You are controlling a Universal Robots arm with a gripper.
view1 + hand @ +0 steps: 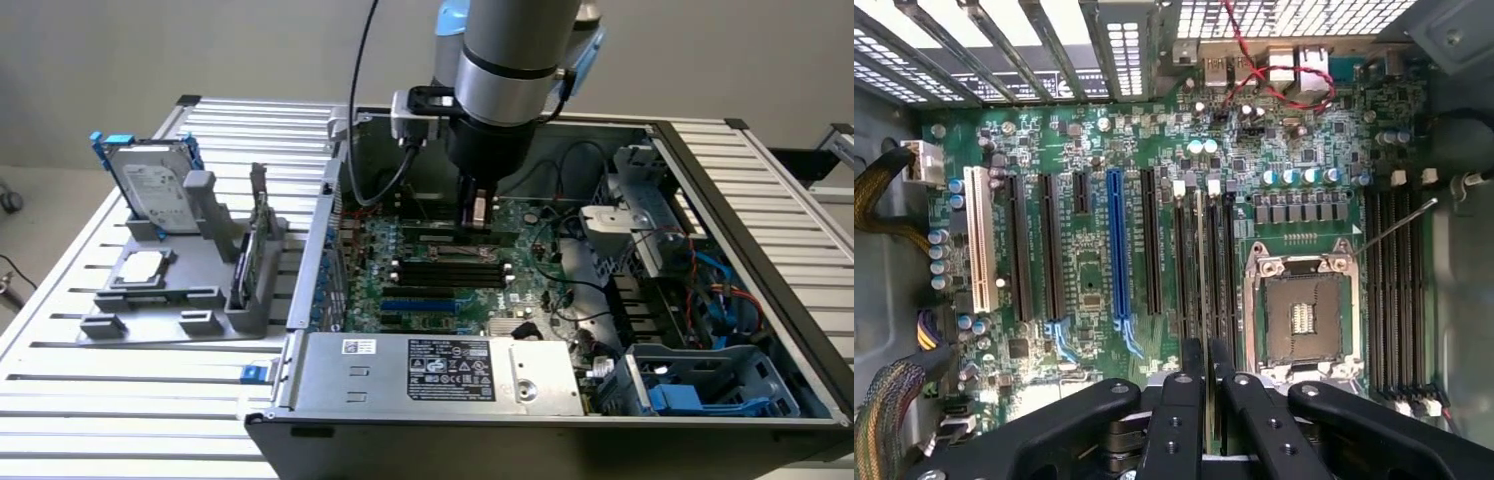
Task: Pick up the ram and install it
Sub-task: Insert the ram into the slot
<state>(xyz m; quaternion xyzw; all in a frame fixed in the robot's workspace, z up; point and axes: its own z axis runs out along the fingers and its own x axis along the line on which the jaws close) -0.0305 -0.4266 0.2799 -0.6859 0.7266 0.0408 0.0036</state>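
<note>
**A:** Any writing you can read?

**B:** Not really. At six o'clock in the exterior view, the power supply has a small white label and a big black sticker with white print. All of it is too fine to read. At nine o'clock the hard drive stands on edge in the grey holder on the worktop, and its label is no clearer.

**A:** How is the arm posed?

**B:** The arm hangs straight down from twelve o'clock into the open case, with its wrist vertical. A black cable rises beside it. The fingers point down over the middle of the motherboard.

**A:** And the fingers themselves?

**B:** They stand narrow, closed on the ram. In the wrist view each black finger presses a face of the stick, which sits on edge between them.

**A:** So where is the ram exactly?

**B:** It runs lengthwise along the black memory slots, in line with them and beside the open processor socket. I cannot tell whether it touches a slot.

**A:** Anything else nearby?

**B:** A square silver processor chip lies flat in the holder at eight o'clock, well apart from the case.
</note>
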